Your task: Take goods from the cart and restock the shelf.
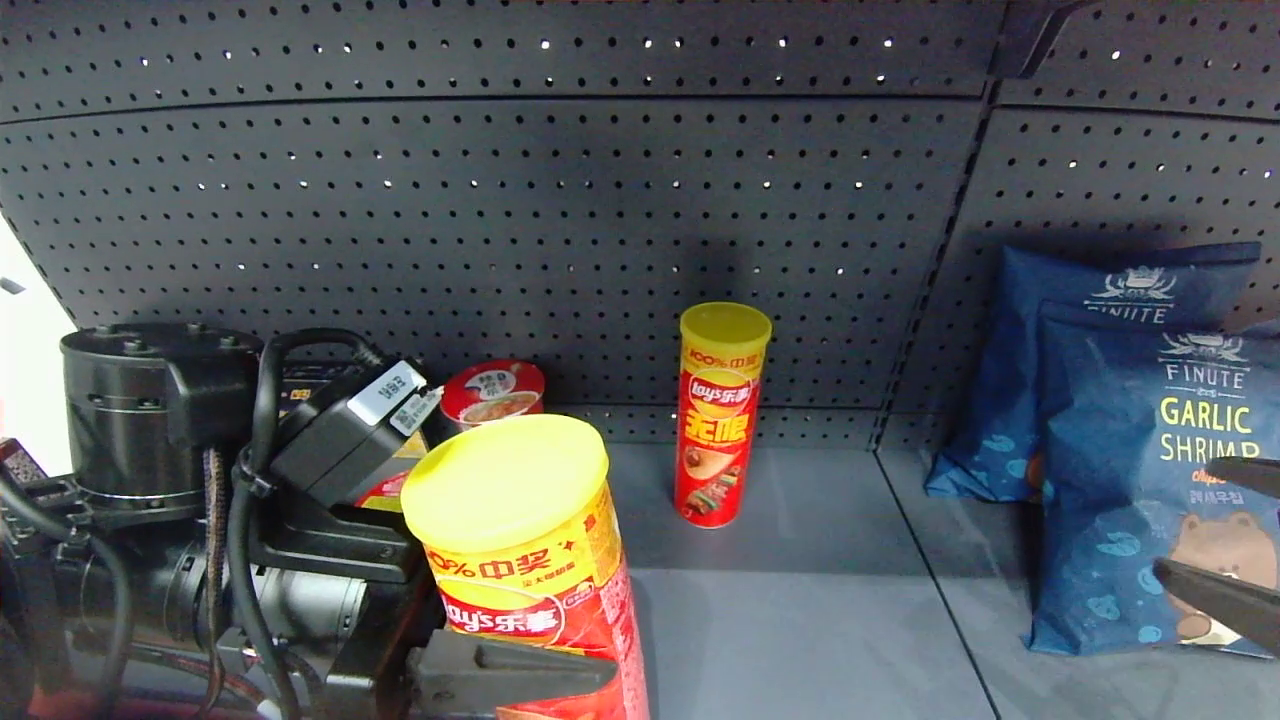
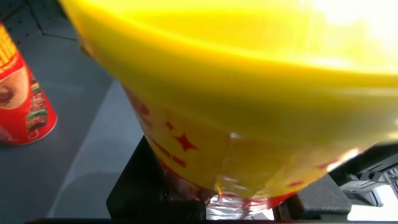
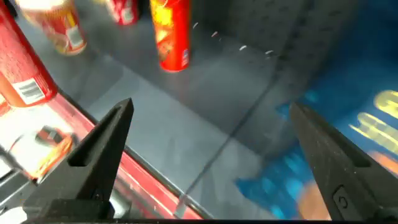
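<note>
Clamped in the left gripper [image 1: 530,672]: a tall red cardboard chip tube with a yellow plastic lid [image 1: 520,560], upright, near and front-left of a matching standing tube [image 1: 724,415] on the dark grey metal shelf [image 1: 800,620]. Likely light, stiff yet crushable, glossy; best taken mid-body, never by the lid. Spread wide, front-right of the standing tube: the right gripper [image 1: 1235,535]. Counted: two yellow-lidded tubes, one red-lidded round container [image 1: 493,392] to its left, two blue foil snack bags [image 1: 1120,500] to its right.
</note>
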Available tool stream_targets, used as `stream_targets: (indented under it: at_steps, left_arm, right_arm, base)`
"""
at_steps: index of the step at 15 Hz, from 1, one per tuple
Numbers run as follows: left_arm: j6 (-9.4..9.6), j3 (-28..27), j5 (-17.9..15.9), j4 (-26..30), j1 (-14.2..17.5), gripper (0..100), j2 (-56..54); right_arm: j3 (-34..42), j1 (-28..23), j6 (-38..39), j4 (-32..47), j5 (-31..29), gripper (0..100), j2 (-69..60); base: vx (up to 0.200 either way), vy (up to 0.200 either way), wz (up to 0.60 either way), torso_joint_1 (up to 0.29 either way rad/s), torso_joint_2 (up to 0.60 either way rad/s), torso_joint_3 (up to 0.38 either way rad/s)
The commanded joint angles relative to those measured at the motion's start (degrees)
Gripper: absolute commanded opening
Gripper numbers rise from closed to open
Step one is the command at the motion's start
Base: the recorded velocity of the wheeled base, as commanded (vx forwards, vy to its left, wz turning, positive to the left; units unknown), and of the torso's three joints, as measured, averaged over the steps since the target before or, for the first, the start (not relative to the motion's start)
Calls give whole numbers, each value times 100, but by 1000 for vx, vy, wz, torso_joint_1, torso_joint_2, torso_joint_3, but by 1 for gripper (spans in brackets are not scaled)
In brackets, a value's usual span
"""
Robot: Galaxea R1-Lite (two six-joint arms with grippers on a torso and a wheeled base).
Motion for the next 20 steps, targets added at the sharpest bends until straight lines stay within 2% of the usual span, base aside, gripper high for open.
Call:
stream_targets:
  at_steps: [1,2,5,7,10,12,16,20]
  left_arm:
    - [-5,18,4,2,19,0,-17]
    - [-14,27,13,2,19,0,-17]
    - [-14,1,13,2,19,0,-17]
    - [-23,1,13,2,19,0,-17]
    - [-23,-61,13,2,19,0,-17]
    - [-31,-61,13,2,19,0,-26]
    - [-40,-114,13,2,19,0,-35]
    - [-49,-298,13,2,54,0,-26]
  right_arm:
    - [-18,362,18,-507,79,100,947]
    - [-80,494,88,-946,175,100,1281]
    - [-370,608,70,-1131,272,100,1887]
    - [-563,661,70,-1439,799,100,2151]
    - [-598,732,62,-1913,1037,100,2564]
    - [-598,723,35,-2203,1538,100,2801]
    - [-713,723,9,-2660,1792,100,3311]
    - [-1029,635,-132,-2942,2399,100,3882]
  base:
    - [0,0,0,0,0,0]
    - [0,0,0,0,0,0]
    - [0,0,0,0,0,0]
    - [0,0,0,0,0,0]
    - [0,0,0,0,0,0]
    - [0,0,0,0,0,0]
    - [0,0,0,0,0,0]
    - [0,0,0,0,0,0]
